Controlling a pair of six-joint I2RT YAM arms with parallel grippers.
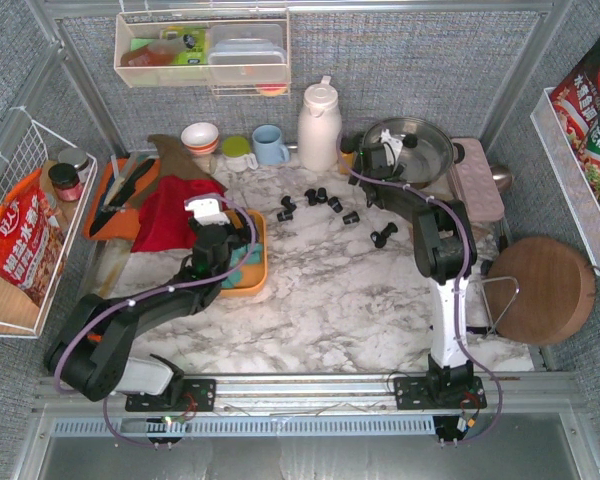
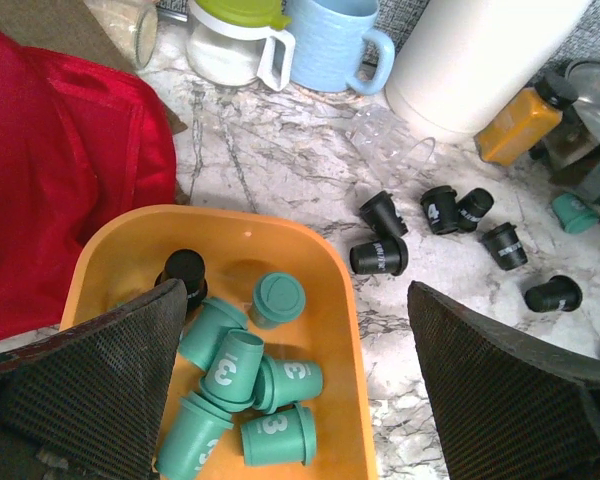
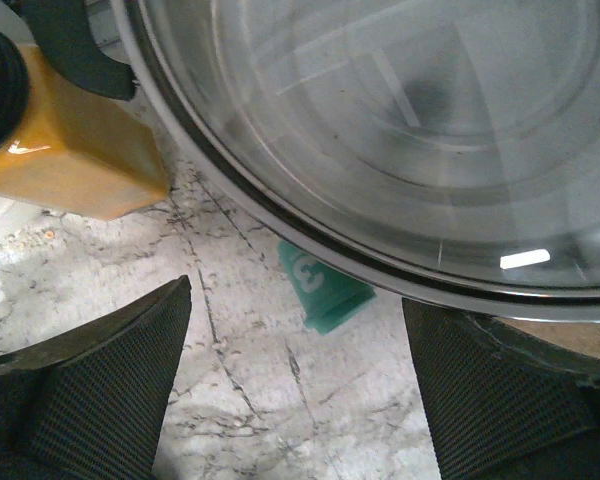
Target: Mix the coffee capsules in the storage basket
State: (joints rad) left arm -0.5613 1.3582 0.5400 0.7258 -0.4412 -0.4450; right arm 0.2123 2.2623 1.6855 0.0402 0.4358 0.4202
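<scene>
The orange storage basket (image 1: 252, 284) sits left of centre; in the left wrist view (image 2: 332, 300) it holds several teal capsules (image 2: 280, 383) and one black capsule (image 2: 185, 270). My left gripper (image 1: 225, 250) hangs open and empty over the basket's right rim (image 2: 296, 330). Several black capsules (image 1: 320, 197) lie loose on the marble past the basket (image 2: 380, 255). My right gripper (image 1: 375, 160) is open and empty (image 3: 295, 340) beside the pan. One teal capsule (image 3: 325, 290) lies on its side just ahead of it, partly under the pan's rim.
A steel pan (image 1: 417, 150) with a glass lid (image 3: 400, 130) and an orange bottle (image 3: 70, 150) flank the right gripper. A white thermos (image 1: 319, 125), blue mug (image 1: 270, 145) and red cloth (image 1: 175, 210) stand behind the basket. A round wooden board (image 1: 540, 290) lies at right.
</scene>
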